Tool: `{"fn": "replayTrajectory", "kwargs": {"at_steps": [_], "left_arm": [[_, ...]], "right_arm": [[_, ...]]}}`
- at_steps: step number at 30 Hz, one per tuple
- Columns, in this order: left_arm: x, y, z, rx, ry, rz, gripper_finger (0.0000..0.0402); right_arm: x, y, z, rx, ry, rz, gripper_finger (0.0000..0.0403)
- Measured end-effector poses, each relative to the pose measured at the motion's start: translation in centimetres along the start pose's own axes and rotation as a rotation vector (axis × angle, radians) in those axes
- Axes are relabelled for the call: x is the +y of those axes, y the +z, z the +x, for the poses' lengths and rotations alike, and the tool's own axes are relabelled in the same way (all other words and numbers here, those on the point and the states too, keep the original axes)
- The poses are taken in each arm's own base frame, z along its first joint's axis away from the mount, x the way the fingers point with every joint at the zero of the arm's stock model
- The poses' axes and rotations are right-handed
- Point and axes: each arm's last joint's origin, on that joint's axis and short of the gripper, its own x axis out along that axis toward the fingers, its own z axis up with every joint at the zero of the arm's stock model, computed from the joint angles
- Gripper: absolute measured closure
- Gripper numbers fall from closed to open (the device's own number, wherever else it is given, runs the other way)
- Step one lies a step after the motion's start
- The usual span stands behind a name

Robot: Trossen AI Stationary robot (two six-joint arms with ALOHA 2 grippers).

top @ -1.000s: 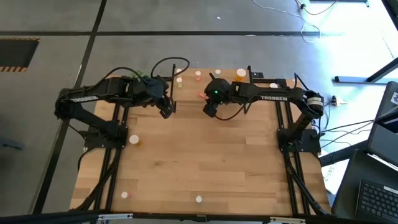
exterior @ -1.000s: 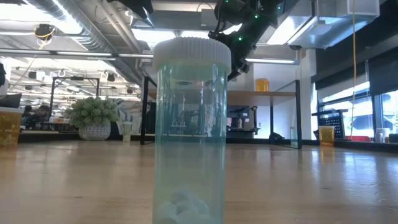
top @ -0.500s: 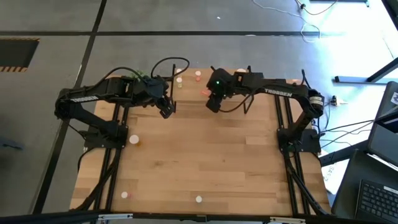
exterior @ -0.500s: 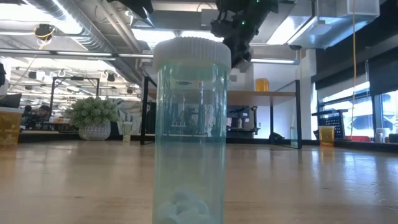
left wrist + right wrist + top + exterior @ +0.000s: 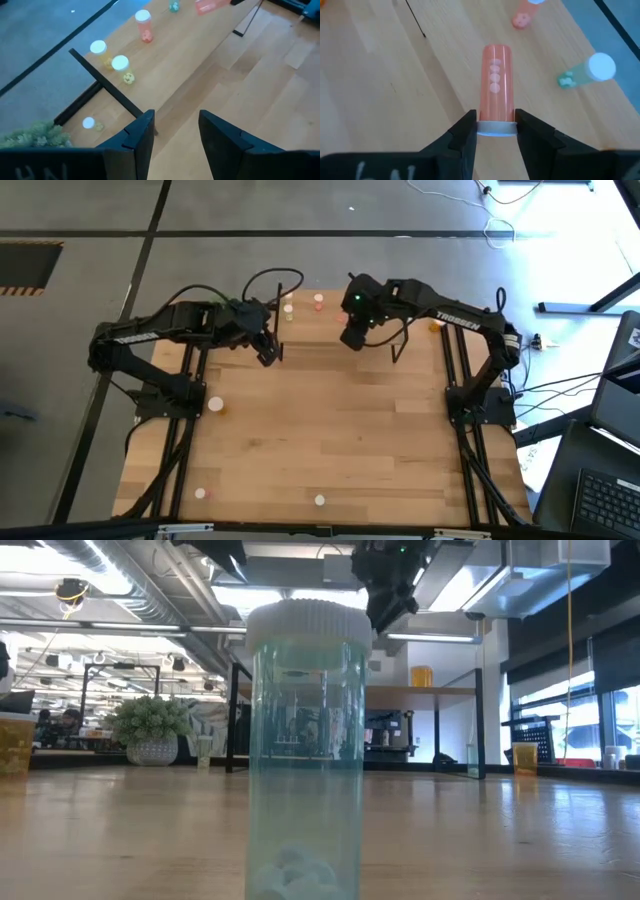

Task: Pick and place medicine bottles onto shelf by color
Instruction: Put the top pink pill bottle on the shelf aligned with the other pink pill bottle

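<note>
My right gripper (image 5: 496, 119) is shut on a pink medicine bottle (image 5: 496, 75) with a pale cap, held above the light-wood shelf (image 5: 555, 45) at the table's far edge. It also shows in the high view (image 5: 351, 338) and at the top of the low view (image 5: 386, 602). On the shelf stand a pink bottle (image 5: 143, 24), a green one (image 5: 585, 72) and two yellow ones (image 5: 120, 64). My left gripper (image 5: 175, 117) hangs open and empty near the shelf's left part (image 5: 268, 354). My right gripper pinches the pink bottle at its capped end (image 5: 496, 128) between the two fingers, one on each side. The fingers come slanting down from above and lie along the bottle. The body sticks out beyond the fingertips, lifted clear of the shelf.
A large clear green bottle (image 5: 305, 740) stands on the table close to the low camera. Loose bottles sit on the tabletop at the left (image 5: 215, 404) and the near edge (image 5: 320, 501). A green plant ball (image 5: 150, 730) sits at the far left. An orange bottle (image 5: 421, 676) is on the shelf.
My right gripper has risen and gone toward the table's far edge and a little right, tipping as it went, with the pink bottle still in its fingers and clear of the table. My left gripper has stayed where it was.
</note>
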Motion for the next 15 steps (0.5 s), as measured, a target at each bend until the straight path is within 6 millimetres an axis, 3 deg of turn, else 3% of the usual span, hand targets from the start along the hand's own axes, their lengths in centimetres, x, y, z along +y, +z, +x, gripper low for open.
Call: {"fn": "replayTrajectory", "kwargs": {"at_steps": [8,15], "left_arm": [[0.7,0.5,0.4,-0.014,0.012,0.036,0.0253],[0.5,1.0,0.4,-0.048,-0.024,0.123,0.0253]], "right_arm": [[-0.4,-0.1,-1.6,0.058,-0.024,-0.031,0.0276],[-0.4,-0.4,-1.7,0.087,-0.026,-0.046,0.0276]]}}
